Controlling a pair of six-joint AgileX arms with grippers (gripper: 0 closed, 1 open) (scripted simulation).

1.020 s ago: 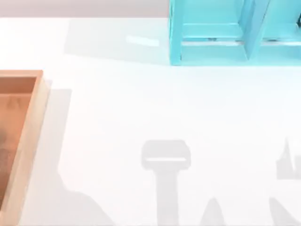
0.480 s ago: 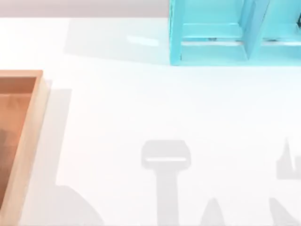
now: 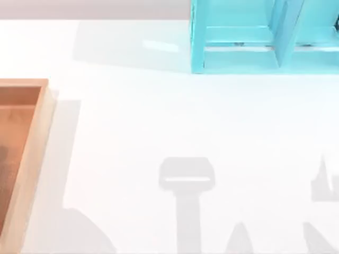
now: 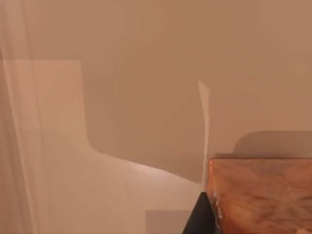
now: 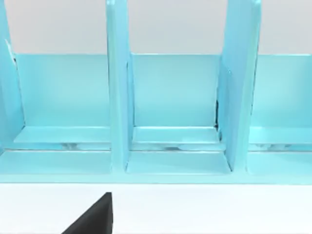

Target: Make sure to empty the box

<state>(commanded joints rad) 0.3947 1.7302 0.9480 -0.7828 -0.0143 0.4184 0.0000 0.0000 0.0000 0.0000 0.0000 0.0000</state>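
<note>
A: Where do we find the box (image 3: 32, 159)?
B: Left worktop (image 3: 159, 116) edge, long axis front-to-back; our left arm is probably nearer. Jaw states: we cannot tell.

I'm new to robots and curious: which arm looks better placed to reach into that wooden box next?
Probably the left. The box sits at the table's left edge, and the left wrist view looks right at its wood. The right wrist view faces the blue shelf unit.

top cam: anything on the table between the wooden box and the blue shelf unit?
Nothing. In the top view the white table between the box and the blue shelf unit is bare, carrying only grey shadows.
</note>
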